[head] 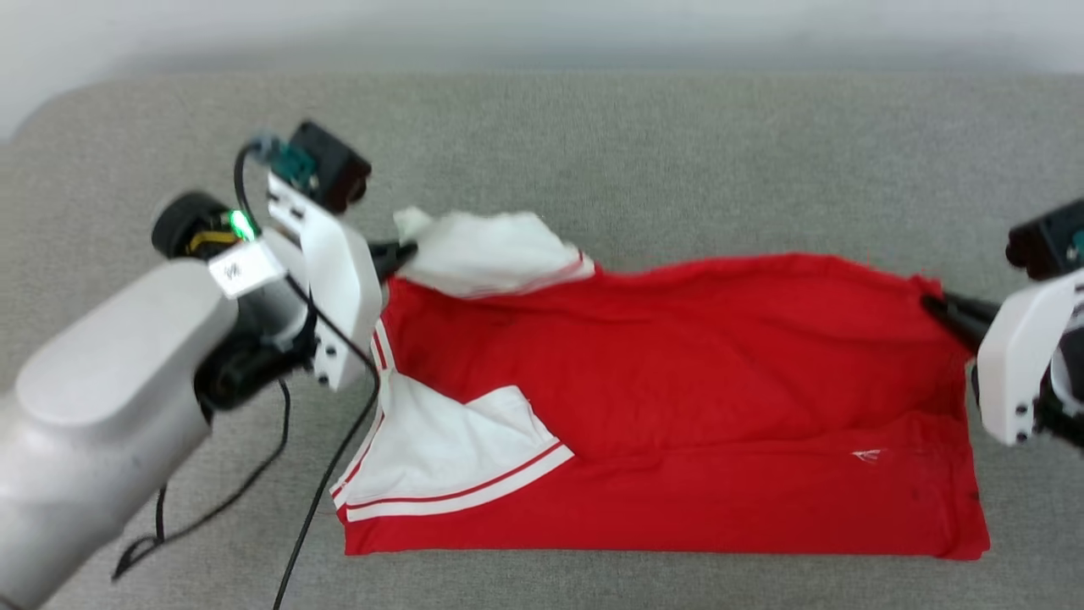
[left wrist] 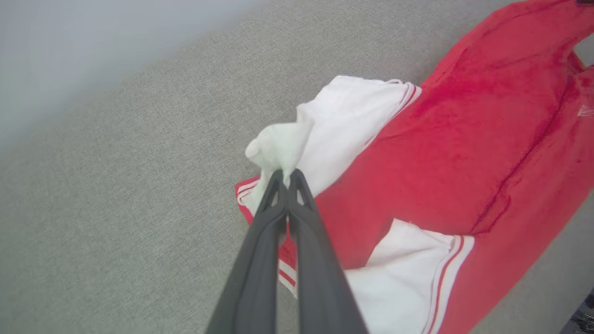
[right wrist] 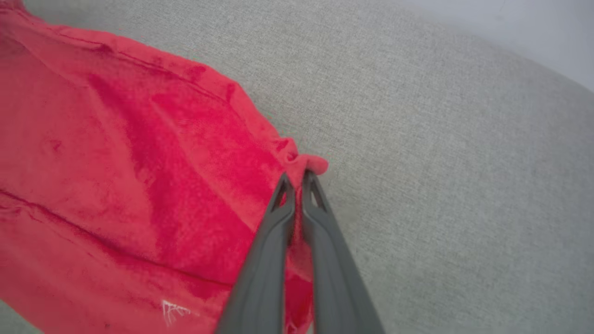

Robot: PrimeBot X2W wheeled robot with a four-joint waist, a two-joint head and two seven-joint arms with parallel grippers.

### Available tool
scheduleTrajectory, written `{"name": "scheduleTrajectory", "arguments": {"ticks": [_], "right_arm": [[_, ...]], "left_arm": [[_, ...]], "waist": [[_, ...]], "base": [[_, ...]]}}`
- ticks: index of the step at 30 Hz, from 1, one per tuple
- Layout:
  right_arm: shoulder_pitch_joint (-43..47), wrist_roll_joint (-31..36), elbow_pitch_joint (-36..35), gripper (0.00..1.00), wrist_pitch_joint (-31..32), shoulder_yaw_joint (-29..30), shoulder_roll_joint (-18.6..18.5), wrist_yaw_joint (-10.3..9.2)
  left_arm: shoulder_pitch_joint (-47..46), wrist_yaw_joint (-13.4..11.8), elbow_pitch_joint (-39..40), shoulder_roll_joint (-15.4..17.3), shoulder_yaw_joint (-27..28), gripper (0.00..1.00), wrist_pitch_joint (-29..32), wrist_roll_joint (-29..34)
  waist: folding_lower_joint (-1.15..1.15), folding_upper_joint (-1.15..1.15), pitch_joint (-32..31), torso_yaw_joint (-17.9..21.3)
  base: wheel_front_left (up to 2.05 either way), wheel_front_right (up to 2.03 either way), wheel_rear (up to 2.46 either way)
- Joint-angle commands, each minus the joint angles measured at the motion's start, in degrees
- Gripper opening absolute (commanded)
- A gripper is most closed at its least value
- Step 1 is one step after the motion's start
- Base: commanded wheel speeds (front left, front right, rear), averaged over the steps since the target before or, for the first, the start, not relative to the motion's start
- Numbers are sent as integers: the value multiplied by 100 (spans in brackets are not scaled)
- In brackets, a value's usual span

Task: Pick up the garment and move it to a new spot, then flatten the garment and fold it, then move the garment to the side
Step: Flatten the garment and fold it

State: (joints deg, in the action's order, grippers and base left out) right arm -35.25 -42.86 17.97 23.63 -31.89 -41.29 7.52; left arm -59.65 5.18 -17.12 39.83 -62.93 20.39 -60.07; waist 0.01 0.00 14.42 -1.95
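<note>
Two grips | left claw [left wrist: 287, 174] clamped on white sleeve [left wrist: 283, 144] tip | right claw [right wrist: 297, 176] clamped on hem corner [right wrist: 310, 163] of T-shirt [head: 677, 364] | likely for folding over

The left arm's white bracket [head: 334, 280] is a flat rounded plate with dark screws [head: 327, 351] near its lower edge. Above it sits a boxy black camera module [head: 332, 169] with a teal board. Left of it a green light [head: 241, 224] glows on a round black joint, above a white label [head: 246, 269]. Below and left of it runs the pale grey forearm [head: 102, 398]. A thin black cable [head: 334, 462] loops across it and trails beneath. The left gripper [left wrist: 287, 174] and the right gripper [right wrist: 297, 175], far right of the bracket, have long dark grey fingers [left wrist: 260, 260] with triangular cut-outs near the tips.
</note>
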Motion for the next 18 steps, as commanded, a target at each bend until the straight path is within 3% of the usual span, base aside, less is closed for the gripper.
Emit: {"name": "scheduleTrajectory", "arguments": {"ticks": [1,11,18], "right_arm": [[214,-50,-44,0,-84,8,-36,-7],[1678,-114,-445,0,-587,324,-135,-7],[2521,-139,-669,0,-535,630,-22,-7]], "left_arm": [[219,-75,109,51,-30,0,-72,-59],[1545,-564,793,455,-207,0,-483,-360],[2332,-787,940,580,-390,0,-698,-553]], "waist": [[-1,0,-250,-53],[-1,0,-838,-134],[-1,0,-896,-110]], "base": [[0,0,0],[0,0,0],[0,0,0]]}}
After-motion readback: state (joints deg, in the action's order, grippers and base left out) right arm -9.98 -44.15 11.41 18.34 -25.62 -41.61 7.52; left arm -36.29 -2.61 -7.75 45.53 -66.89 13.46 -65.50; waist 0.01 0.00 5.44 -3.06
